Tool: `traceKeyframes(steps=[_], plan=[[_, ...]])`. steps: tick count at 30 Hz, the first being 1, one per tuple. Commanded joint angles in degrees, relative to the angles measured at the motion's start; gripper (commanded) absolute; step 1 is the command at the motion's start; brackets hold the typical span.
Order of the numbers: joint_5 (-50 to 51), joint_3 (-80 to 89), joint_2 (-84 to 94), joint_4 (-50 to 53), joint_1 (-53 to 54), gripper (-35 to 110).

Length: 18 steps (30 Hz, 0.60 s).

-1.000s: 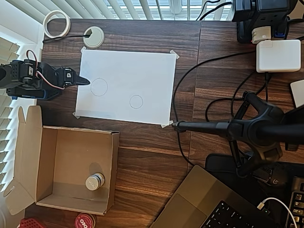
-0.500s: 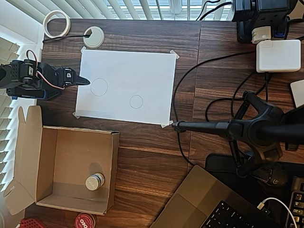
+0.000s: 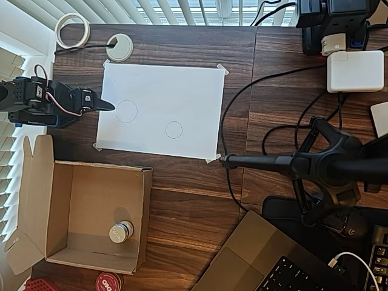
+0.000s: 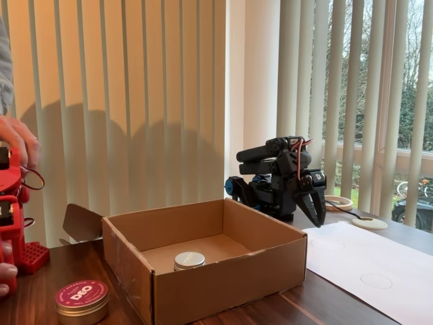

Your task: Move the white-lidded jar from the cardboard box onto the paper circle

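Note:
The white-lidded jar stands upright inside the cardboard box, near its front right corner in the overhead view. The paper circle, the smaller of two pencil outlines, lies on the white sheet. My black arm is folded at the table's left edge. Its gripper is shut and empty, its tip pointing at the sheet's left edge beside the larger circle, well away from the jar and box.
A red-lidded tin sits just outside the box. A tape roll and white disc lie at the back. A black camera stand, cables, a charger and a laptop occupy the right side.
The arm has shifted very slightly, with its tip nudged a little downward in the overhead view. The jar and box have not moved.

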Motion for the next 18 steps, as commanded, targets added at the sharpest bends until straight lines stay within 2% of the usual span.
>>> traceKeyframes(steps=[1,4,11,18], plan=[[-0.1,-3.5,3.7,2.7,-0.9,27],[-0.1,-3.5,3.7,2.7,-1.0,36],[-2.8,-3.4,3.5,1.4,-1.4,40],[-17.2,-8.8,-5.0,-11.3,3.9,40]])
